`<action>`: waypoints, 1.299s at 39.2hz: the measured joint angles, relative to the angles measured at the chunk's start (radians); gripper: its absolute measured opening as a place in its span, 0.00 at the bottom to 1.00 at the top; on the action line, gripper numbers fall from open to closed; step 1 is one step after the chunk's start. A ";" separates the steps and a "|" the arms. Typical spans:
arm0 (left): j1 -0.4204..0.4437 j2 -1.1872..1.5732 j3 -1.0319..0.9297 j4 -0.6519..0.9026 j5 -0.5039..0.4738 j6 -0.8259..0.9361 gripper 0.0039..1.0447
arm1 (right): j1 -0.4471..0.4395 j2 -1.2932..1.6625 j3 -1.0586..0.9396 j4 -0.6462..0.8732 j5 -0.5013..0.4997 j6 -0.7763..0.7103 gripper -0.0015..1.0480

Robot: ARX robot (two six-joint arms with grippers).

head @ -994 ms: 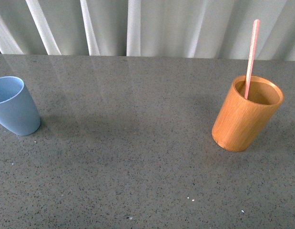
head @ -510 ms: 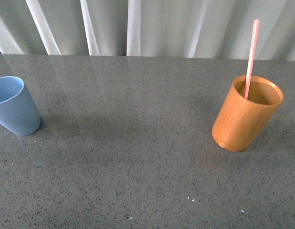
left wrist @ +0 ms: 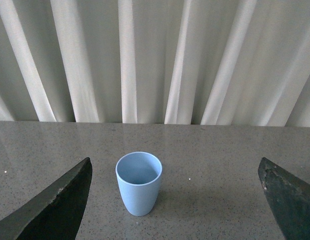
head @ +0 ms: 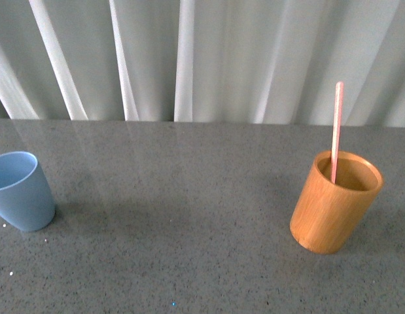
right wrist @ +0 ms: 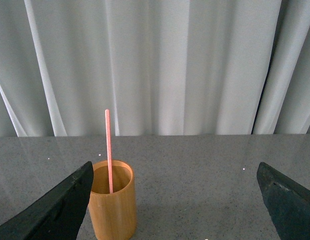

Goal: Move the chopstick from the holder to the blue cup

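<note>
The task is at its opening step, with nothing grasped yet. The pink chopstick (head: 335, 127) stands nearly upright in the bamboo holder (head: 334, 206) near the right edge of the grey desk (head: 182, 216). The blue cup (head: 20, 190) sits upright at the left edge, well apart from it. The right gripper (right wrist: 175, 165) has its fingers spread wide and empty, facing the holder, which is not centred between them. The left gripper (left wrist: 175, 162) is likewise spread and empty, facing the cup. The next move likely falls to the right arm: close in on the chopstick's exposed upper length, centre it, pinch, then lift straight up so the holder does not tip. Neither arm shows in the front view, which also cuts off the cup's side, and the chopstick's foot is hidden inside the holder
</note>
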 joint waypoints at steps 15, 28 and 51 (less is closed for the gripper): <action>0.000 0.000 0.000 0.000 0.000 0.000 0.94 | 0.000 0.000 0.000 0.000 0.000 0.000 0.90; -0.053 0.309 0.130 -0.345 -0.383 -0.327 0.94 | 0.000 0.000 0.000 0.000 0.000 0.000 0.90; 0.076 1.312 0.760 -0.327 -0.118 -0.139 0.94 | 0.000 0.000 0.000 0.000 0.001 0.000 0.90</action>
